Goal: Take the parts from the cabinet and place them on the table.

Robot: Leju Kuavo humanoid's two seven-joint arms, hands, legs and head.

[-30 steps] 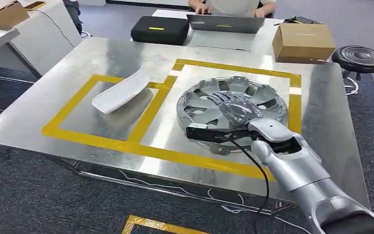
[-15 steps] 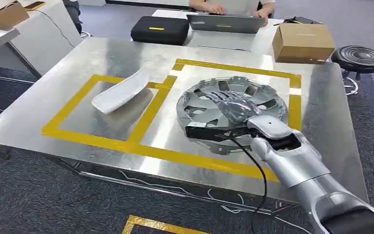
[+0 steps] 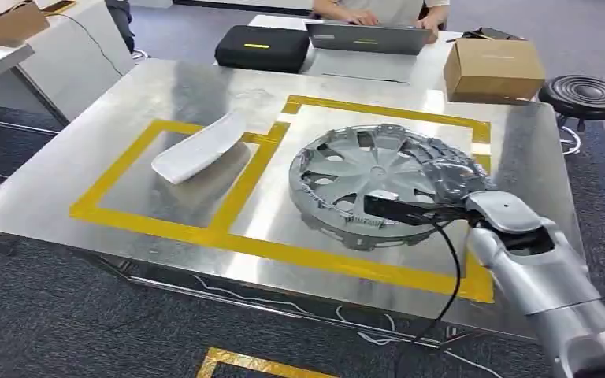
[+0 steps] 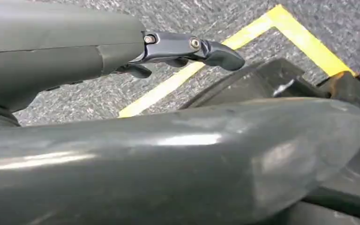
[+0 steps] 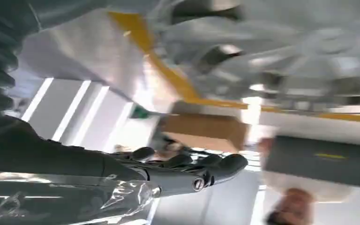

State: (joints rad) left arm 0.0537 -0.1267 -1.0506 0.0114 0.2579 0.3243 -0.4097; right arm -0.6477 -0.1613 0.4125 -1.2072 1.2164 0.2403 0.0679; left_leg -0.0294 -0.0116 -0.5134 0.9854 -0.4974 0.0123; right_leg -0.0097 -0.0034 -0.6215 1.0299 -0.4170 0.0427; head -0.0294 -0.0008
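Sliding off to the right, the right robot hand (image 3: 449, 169) has been lifted clear of the hubcap's (image 3: 378, 183) centre since a second ago; its fingers are spread with nothing held. So the hubcap looks delivered, lying flat in the right taped square on the shiny steel tabletop (image 3: 165, 87). Further left, the smooth white curved panel (image 3: 198, 147) sits in the other square, unmoved. The left robot hand (image 4: 187, 47) hangs by the floor, state can't be told.

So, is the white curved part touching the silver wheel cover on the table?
Apart. The head view shows a yellow tape strip and bare table between the white curved part and the wheel cover.
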